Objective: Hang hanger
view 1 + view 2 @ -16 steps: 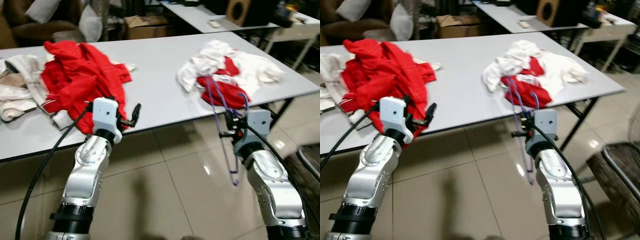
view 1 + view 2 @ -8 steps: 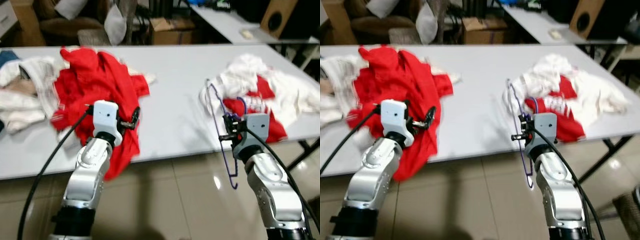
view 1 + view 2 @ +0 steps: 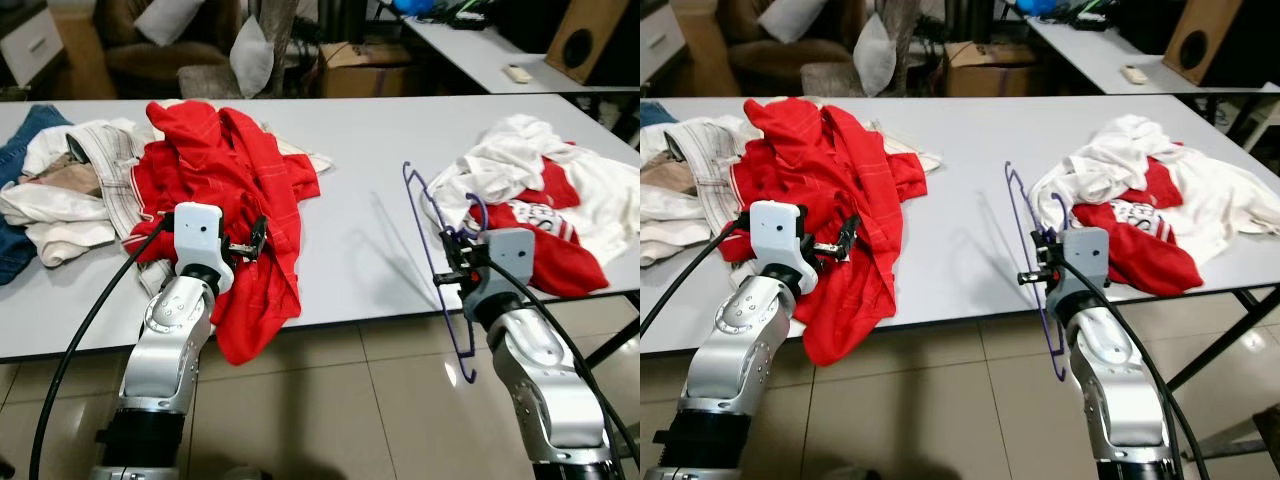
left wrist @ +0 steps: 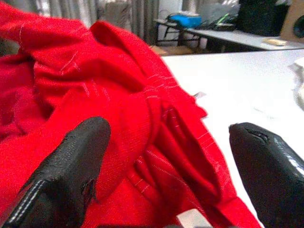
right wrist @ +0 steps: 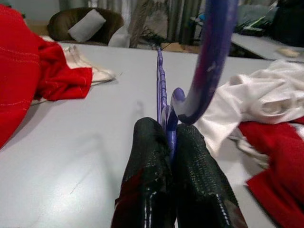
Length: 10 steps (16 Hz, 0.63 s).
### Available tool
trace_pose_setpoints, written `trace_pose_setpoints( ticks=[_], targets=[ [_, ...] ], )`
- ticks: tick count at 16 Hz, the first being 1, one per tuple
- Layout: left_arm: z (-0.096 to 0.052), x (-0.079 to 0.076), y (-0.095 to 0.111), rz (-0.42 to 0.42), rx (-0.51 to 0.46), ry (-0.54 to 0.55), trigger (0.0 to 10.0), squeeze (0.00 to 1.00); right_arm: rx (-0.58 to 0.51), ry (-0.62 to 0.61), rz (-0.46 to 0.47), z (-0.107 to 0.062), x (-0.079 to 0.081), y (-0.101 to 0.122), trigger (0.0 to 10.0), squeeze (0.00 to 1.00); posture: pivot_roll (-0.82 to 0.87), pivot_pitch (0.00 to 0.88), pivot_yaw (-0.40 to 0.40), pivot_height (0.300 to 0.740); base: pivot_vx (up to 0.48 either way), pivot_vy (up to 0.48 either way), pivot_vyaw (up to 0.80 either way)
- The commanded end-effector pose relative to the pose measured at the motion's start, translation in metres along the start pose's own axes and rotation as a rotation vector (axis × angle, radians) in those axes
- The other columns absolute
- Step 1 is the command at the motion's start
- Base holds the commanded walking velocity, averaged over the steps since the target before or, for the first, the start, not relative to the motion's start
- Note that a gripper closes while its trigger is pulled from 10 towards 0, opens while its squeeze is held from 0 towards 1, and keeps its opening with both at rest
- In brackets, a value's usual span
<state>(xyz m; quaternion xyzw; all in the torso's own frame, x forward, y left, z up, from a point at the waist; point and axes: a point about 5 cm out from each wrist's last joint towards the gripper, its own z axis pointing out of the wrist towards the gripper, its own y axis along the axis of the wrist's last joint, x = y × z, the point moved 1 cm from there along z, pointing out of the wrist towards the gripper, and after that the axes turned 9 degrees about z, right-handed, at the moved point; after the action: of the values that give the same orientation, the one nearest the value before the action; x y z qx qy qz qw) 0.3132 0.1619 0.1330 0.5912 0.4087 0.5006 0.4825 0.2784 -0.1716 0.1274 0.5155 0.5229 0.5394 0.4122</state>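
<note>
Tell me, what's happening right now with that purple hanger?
Right gripper shut on purple hanger, upright at table edge. Left gripper open at red garment. Nothing blocking.

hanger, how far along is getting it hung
Done: the right gripper is shut on the purple hanger, held upright at the table edge. In hand: the left gripper is open at the red garment. Left: no garment is on the hanger, and nothing is hung yet.

Both silver arms reach forward; the left gripper (image 3: 252,240) holds its fingers spread, the right gripper (image 5: 167,142) is pinched tight.
</note>
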Motion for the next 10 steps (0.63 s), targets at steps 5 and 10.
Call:
trace_pose_setpoints(
  ticks=[5, 10],
  targets=[
    [-0.008, -0.004, -0.001, 0.018, 0.034, -0.009, 10.0, 0.0, 0.002, 0.006, -0.021, -0.007, -0.003, 0.004, 10.0, 0.0, -0.16, 0.0, -0.031, 0.74, 0.0, 0.0, 0.0],
    [-0.02, 0.012, -0.006, 0.078, 0.113, 0.019, 10.0, 0.0, 0.052, 0.083, -0.05, -0.001, 0.009, -0.002, 10.0, 0.0, -0.1, 0.0, -0.056, 0.74, 0.0, 0.0, 0.0]
  ],
)
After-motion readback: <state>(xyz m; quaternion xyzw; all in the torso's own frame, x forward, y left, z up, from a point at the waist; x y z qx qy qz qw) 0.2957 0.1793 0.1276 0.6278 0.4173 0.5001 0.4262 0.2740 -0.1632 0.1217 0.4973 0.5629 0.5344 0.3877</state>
